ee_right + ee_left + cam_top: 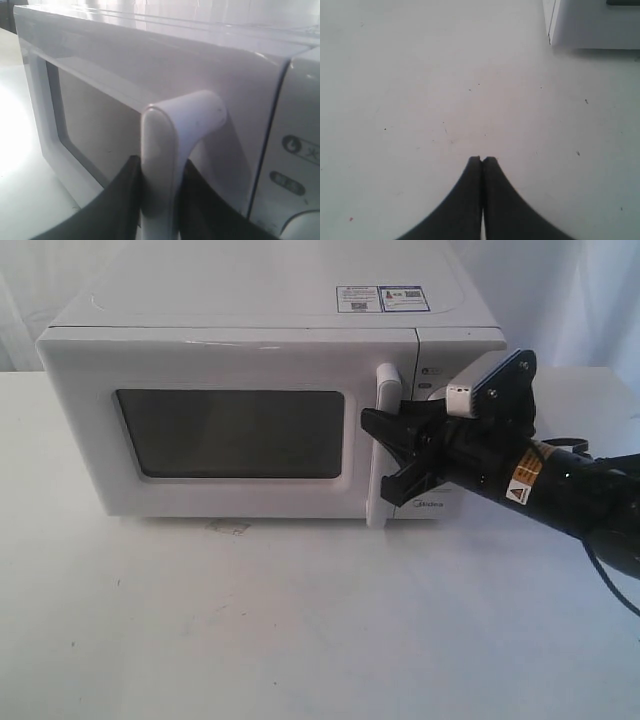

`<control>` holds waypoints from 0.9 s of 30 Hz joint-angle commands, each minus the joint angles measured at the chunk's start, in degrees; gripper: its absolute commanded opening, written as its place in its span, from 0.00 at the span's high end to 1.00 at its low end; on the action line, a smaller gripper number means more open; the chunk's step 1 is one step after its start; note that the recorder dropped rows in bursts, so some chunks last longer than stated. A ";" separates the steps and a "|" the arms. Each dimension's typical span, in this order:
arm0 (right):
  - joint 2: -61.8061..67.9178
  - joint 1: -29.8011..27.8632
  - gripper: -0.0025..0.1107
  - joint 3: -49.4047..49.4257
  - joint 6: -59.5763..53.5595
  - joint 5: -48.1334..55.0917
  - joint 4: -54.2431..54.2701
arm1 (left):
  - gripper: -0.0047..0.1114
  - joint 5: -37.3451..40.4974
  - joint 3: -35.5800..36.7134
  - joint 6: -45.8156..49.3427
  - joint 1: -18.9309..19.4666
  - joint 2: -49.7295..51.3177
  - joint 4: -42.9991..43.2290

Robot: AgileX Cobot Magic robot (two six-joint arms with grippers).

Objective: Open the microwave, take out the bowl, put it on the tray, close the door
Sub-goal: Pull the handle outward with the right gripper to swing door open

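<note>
microwave (pixel 250 350): white, boxy, dark-windowed, by white table's (pixel 300 630) far edge
door (pixel 90 420): white panel, flush shut
right gripper (pixel 378 455): black, pinching door's white bar handle (pixel 384 380)
left gripper (pixel 482 160): pressed together over table

The right arm (pixel 570 485) is stretched in from the right edge of the frame. The right pincer (pixel 378 453) is clamped on the door handle (pixel 388 375), one finger on each side. The left pincer (pixel 482 159) is shut, its tips touching.
</note>
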 commanded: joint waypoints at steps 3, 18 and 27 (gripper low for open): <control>-2.83 3.46 0.98 2.00 1.65 -8.48 -19.22 | 0.96 0.85 0.19 -0.11 0.08 -0.24 -0.40; -4.96 3.46 0.98 4.23 1.58 -8.48 -19.76 | 0.96 0.85 0.19 -0.11 0.08 -0.24 -0.40; -5.19 3.46 0.57 4.23 4.14 -8.48 -20.56 | 0.96 0.85 0.19 -0.11 0.08 -0.24 -0.40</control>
